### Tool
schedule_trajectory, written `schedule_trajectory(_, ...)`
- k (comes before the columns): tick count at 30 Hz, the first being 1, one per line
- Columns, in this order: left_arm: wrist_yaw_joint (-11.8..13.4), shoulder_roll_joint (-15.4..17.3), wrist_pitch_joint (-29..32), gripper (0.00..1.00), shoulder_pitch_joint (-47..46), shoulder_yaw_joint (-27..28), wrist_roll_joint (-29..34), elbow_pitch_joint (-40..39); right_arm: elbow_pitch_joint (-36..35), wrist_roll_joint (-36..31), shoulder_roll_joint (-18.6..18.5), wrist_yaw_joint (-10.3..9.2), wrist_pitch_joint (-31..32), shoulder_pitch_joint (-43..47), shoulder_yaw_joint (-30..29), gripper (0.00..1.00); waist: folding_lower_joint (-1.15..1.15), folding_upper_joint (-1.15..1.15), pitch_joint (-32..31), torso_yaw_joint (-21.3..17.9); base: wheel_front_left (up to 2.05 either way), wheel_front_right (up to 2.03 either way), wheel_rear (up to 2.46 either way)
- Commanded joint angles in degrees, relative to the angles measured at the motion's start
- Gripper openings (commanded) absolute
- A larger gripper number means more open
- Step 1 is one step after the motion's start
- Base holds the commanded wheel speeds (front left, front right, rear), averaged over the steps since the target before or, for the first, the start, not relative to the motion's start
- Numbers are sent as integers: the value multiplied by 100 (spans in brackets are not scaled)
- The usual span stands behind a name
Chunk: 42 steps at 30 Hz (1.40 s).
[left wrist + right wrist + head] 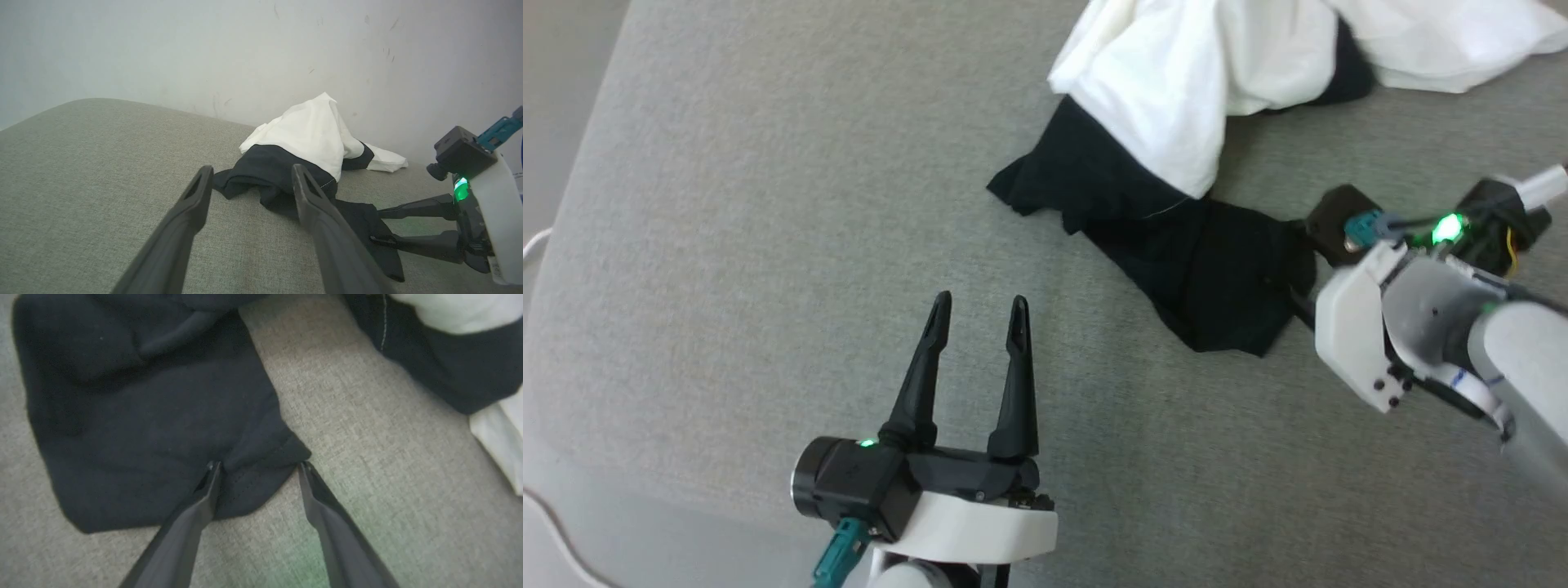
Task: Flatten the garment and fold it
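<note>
The garment lies crumpled at the far right of the grey surface. Its white body [1176,73] is bunched up, and a black sleeve [1201,261] spreads toward me. My right gripper [259,465] is open and low on the surface, its fingertips either side of a corner of the sleeve's end [261,457]. The left wrist view shows that gripper [376,226] from the side, one finger over the cloth's edge and one by it. My left gripper [978,306] is open and holds nothing, hovering left of the sleeve [265,171]. The chest print is hidden.
The grey fabric surface [768,204] stretches wide to the left of the garment. Its rounded edge runs down the left side, with a thin white cable [535,241] beyond it. A pale wall [163,49] stands right behind the garment.
</note>
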Motion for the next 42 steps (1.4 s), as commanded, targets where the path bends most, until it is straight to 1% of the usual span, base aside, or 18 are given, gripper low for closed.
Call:
schedule_trajectory(1,39,-24,-27,100,-108,-37,-39,9,156,60,-56,-6,133,-49,197,100,0,0,158,175,0,0,0)
schedule_trajectory(2,64,-25,-27,100,-124,-67,-60,14,230,107,-85,-6,216,-133,344,100,0,0,162,195,0,0,0)
schedule_trajectory(3,88,-25,-27,100,-136,-91,-77,20,288,154,-109,-6,291,-216,473,62,0,0,161,209,0,0,0)
schedule_trajectory(4,108,-25,-27,100,-146,-109,-89,28,326,192,-127,-6,338,-296,580,0,0,0,155,219,0,0,0)
schedule_trajectory(6,139,-26,-27,100,-152,-125,-107,56,369,266,-158,-6,388,-423,751,0,0,0,109,218,0,0,0)
schedule_trajectory(10,152,-26,-27,100,-131,-55,-80,120,387,449,-132,-6,50,-562,687,0,0,0,-81,95,0,0,0)
schedule_trajectory(13,102,-26,-27,100,-103,41,-23,157,369,579,-154,-6,-410,-548,333,0,0,0,-282,-100,0,0,0)
schedule_trajectory(16,41,-26,-27,100,-41,186,34,216,331,725,-241,-6,-848,-383,-244,0,0,0,-531,-379,0,0,0)
schedule_trajectory(21,-106,-4,-27,100,118,425,63,308,315,794,-630,-6,-1319,237,-1768,0,0,0,-914,-891,0,0,0)
schedule_trajectory(24,-171,32,-27,100,219,536,66,341,362,685,-814,-6,-1402,852,-2901,0,0,0,-1078,-1176,0,0,0)
schedule_trajectory(27,-213,54,-27,100,294,614,68,345,421,435,-858,-6,-1412,1630,-4123,0,0,0,-1193,-1420,0,0,0)
schedule_trajectory(29,-237,73,-27,100,335,658,62,340,411,207,-761,-6,-1379,2231,-4983,0,0,0,-1233,-1534,0,0,0)
schedule_trajectory(32,-255,89,-27,100,382,694,61,325,445,-209,-476,-6,-1333,3190,-6287,0,0,0,-1247,-1645,0,0,0)
schedule_trajectory(34,-269,101,-27,100,399,700,62,325,564,-573,-300,-6,-1362,3807,-6984,0,0,0,-1241,-1684,0,0,0)
schedule_trajectory(37,-290,120,-27,100,408,701,52,341,716,-927,112,-6,-1383,4470,-7642,0,0,0,-1236,-1704,0,0,0)
schedule_trajectory(40,-297,141,-22,100,400,701,39,357,782,-1003,501,-6,-1413,4664,-7837,0,0,0,-1232,-1717,0,0,0)
schedule_trajectory(41,-295,148,-14,100,398,702,36,361,793,-1048,590,-6,-1468,4662,-7834,32,0,0,-1236,-1723,0,0,0)
schedule_trajectory(42,-294,157,-3,100,397,702,34,362,796,-1080,666,-6,-1534,4637,-7789,95,0,0,-1236,-1727,0,0,0)
